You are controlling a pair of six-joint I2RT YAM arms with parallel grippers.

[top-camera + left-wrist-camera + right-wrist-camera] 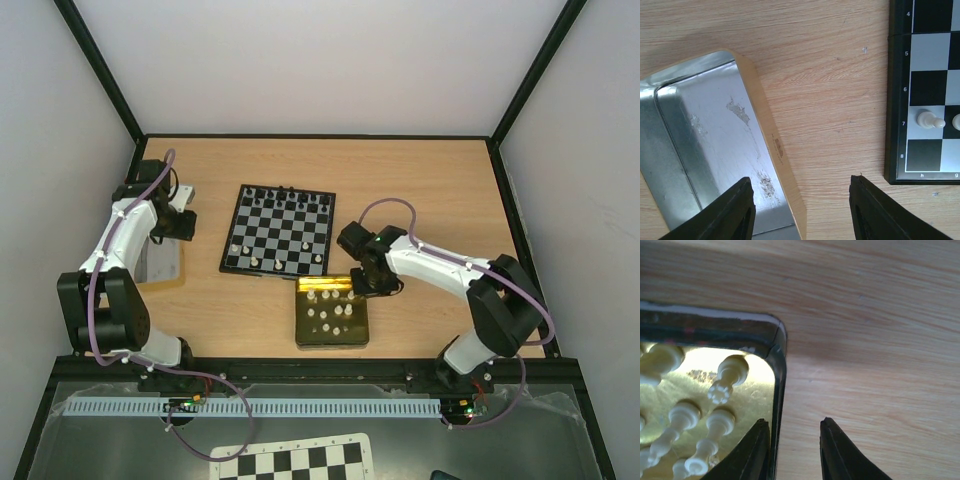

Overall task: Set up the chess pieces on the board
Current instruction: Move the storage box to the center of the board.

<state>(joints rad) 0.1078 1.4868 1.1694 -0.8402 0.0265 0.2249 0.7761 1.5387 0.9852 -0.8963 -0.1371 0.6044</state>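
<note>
The board [278, 230] lies mid-table, with black pieces [285, 194] along its far row and a few cream pieces [257, 262] near its front edge. In the left wrist view the board's corner [897, 100] shows with a cream pawn [929, 120] on it. Several cream pieces [330, 312] lie in the gold tin [305, 335]. They also show in the right wrist view [725, 380]. My right gripper [362, 284] [795, 432] is open and empty, astride the tin's corner wall [780, 365]. My left gripper [183, 225] [802, 195] is open and empty, left of the board.
A silver tin lid [160, 262] [700, 135] lies under my left gripper at the table's left edge. A printed checkered sheet [290, 462] lies below the arm bases. White walls and black frame rails [512, 215] bound the table.
</note>
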